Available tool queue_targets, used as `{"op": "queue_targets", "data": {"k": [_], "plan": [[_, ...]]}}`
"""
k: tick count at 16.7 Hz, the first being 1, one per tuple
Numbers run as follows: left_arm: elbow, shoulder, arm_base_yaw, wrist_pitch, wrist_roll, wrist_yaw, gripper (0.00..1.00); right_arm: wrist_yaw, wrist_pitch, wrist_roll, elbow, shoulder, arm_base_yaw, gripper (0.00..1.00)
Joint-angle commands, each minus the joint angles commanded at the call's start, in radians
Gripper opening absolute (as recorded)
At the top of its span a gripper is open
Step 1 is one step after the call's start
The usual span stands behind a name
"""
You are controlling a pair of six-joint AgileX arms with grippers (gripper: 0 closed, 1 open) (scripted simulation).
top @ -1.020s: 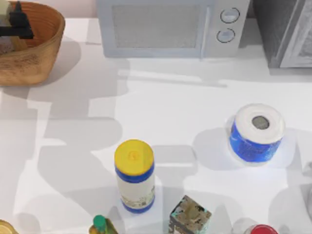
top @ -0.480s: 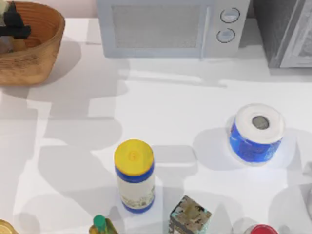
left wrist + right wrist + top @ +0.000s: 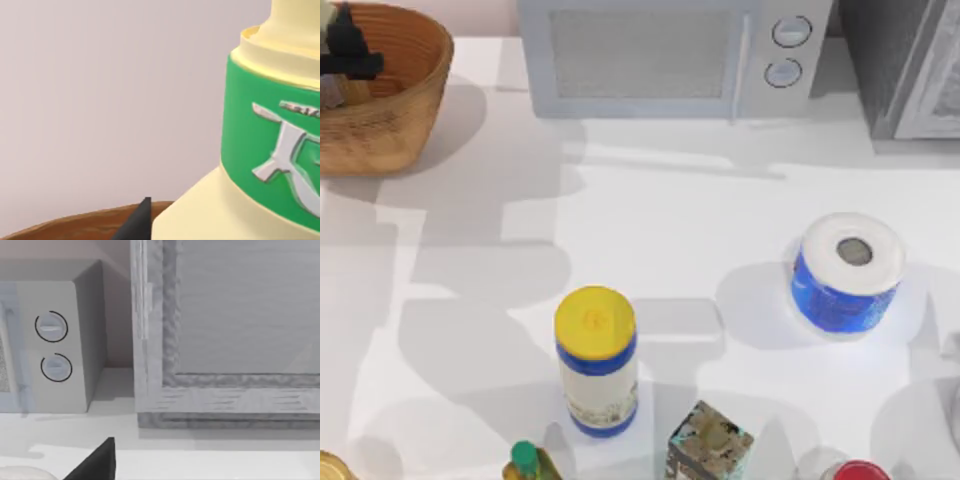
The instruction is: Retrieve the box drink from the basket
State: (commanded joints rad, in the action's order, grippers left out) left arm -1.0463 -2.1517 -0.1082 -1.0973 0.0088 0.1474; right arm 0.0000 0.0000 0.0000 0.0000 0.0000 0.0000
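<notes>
The left gripper [image 3: 350,62] is hanging over the basket [image 3: 415,95], right beside the box drink [image 3: 260,150], which is standing upright inside. Finger spread: cannot tell. Left arm is clearly nearer; right arm is idling by the microwave [image 3: 670,55].

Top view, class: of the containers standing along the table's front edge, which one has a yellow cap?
The tall white bottle with blue bands. Its lid is yellow; the small bottle beside it has a green cap, and the mottled cube box has none.

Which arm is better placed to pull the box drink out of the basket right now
Left. My left hand is already over the basket at the table's far left corner, at the box drink. My right arm faces the microwave, far from the basket.
</notes>
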Motion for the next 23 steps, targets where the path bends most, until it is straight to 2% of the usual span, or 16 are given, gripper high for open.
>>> {"op": "queue_targets", "data": {"k": [10, 23], "plan": [[-0.007, 0.032, -0.006, 0.034, 0.002, 0.000, 0.00, 0.000, 0.000, 0.000, 0.000, 0.000, 0.000, 1.00], [-0.231, 0.309, -0.004, 0.519, 0.006, -0.005, 0.00, 0.000, 0.000, 0.000, 0.000, 0.000, 0.000, 1.00]]}}
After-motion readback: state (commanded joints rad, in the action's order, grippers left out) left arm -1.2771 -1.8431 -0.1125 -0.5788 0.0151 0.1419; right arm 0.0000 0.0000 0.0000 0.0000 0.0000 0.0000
